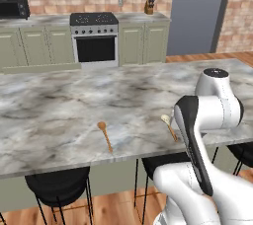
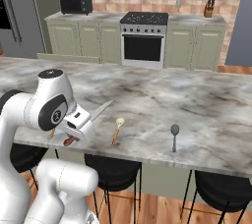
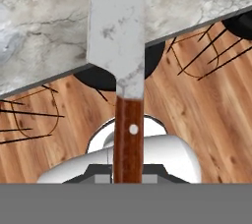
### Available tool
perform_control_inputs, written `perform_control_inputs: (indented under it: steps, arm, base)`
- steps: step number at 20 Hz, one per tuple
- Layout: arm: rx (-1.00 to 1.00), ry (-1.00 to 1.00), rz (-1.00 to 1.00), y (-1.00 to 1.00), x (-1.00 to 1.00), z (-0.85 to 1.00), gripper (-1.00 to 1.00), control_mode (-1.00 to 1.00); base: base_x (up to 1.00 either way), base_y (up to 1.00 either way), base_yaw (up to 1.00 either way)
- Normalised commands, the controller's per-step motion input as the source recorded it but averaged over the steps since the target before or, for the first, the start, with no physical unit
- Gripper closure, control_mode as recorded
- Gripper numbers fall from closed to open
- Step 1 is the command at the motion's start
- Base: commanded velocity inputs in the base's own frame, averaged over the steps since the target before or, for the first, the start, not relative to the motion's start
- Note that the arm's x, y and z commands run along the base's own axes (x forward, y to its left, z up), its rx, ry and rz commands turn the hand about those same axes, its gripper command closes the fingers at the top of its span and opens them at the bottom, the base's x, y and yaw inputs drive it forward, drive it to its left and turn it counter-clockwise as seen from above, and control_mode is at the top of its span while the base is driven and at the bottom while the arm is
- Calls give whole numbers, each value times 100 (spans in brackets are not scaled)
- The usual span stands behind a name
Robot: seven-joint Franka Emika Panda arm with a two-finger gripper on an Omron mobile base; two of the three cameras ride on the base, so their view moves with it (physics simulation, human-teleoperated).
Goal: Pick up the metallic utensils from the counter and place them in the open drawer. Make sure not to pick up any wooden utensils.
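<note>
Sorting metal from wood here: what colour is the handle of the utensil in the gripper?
Red-brown, with a pale rivet, on the utensil; clearest in the hand view.

The desk looks like polished grey-and-white marbled stone with a soft sheen. The knife has a pale, mottled metal blade, dull rather than mirror-bright, and a smooth red-brown wooden handle with a light rivet. The orange-brown spoon looks like matt wood. The dark grey spoon appears metallic. The floor shows warm, smooth wood planks.
</note>
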Motion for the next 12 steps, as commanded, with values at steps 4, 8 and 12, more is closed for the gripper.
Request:
perform_control_inputs:
  steps: [4, 8, 12]
  arm:
    - [0, -1, -2, -3, -5, 0, 100, 100]
    - [0, 0, 0, 0, 0, 0, 100, 100]
    - [0, 0, 0, 0, 0, 0, 100, 100]
  base:
    - [-28, -10, -14]
    - [-50, -23, -31]
    - [-56, -36, -42]
